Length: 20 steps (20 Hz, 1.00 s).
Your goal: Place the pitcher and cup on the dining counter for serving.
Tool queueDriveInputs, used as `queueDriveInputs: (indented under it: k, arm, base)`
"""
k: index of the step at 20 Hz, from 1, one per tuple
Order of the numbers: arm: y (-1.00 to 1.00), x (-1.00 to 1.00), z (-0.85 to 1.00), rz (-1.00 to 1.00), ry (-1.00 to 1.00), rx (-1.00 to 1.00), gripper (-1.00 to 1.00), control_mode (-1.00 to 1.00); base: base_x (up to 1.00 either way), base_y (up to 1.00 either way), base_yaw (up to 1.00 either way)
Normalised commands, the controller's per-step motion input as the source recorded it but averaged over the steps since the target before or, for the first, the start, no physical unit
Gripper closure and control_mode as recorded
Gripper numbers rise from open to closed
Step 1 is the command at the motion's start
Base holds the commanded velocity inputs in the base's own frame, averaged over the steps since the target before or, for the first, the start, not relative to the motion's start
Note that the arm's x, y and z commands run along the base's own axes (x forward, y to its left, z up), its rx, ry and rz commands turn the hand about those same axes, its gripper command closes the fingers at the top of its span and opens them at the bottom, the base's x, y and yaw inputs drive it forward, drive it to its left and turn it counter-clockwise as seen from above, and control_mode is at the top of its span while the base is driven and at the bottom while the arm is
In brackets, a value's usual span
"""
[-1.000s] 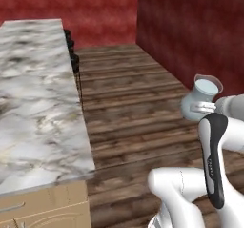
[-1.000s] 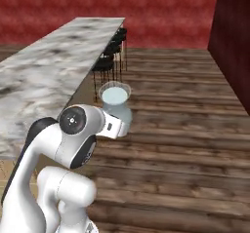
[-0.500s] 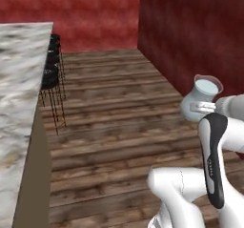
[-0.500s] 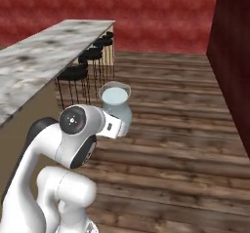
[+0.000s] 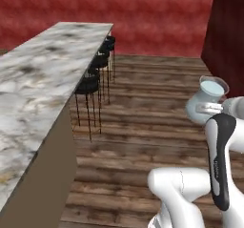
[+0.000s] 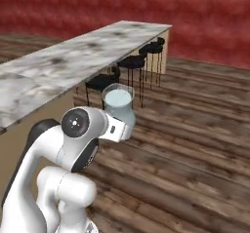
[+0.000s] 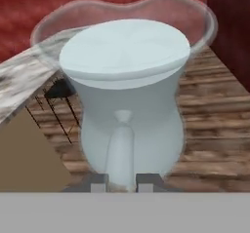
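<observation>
The pitcher (image 7: 129, 110) is a pale blue-grey translucent jug with a flared rim. My gripper (image 7: 124, 182) is shut on its small handle, one fingertip on each side. The pitcher (image 5: 206, 100) hangs upright in the air over the wooden floor, right of the dining counter (image 5: 43, 74). In the right base view the pitcher (image 6: 118, 109) sits just ahead of my wrist, with the dining counter (image 6: 73, 61) stretching away on the left. The cup is out of view.
Black round bar stools (image 5: 97, 62) stand in a row along the counter's right side, also seen as stools (image 6: 129, 64) in the right base view. A red wall closes the back. A dark red wall (image 5: 228, 26) stands at the far right. Wooden floor lies between.
The whole scene has shifted: the base has turned and driven, and the long dining counter with stools now reaches further across the view. The pitcher stays held the same way.
</observation>
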Motion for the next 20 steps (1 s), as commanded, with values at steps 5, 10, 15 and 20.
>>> queueDriveInputs:
  k: [5,10,15,20]
  arm:
    - [0.00,0.00,0.00,0.00,0.00,0.00,1.00,1.00]
    - [0.00,0.00,0.00,0.00,0.00,0.00,1.00,1.00]
    - [0.00,0.00,0.00,0.00,0.00,0.00,1.00,1.00]
    - [0.00,0.00,0.00,0.00,0.00,0.00,1.00,1.00]
  base:
    - [1.00,-0.27,0.67]
    - [1.00,-0.45,0.63]
    - [1.00,-0.83,0.47]
    - [1.00,-0.72,0.53]
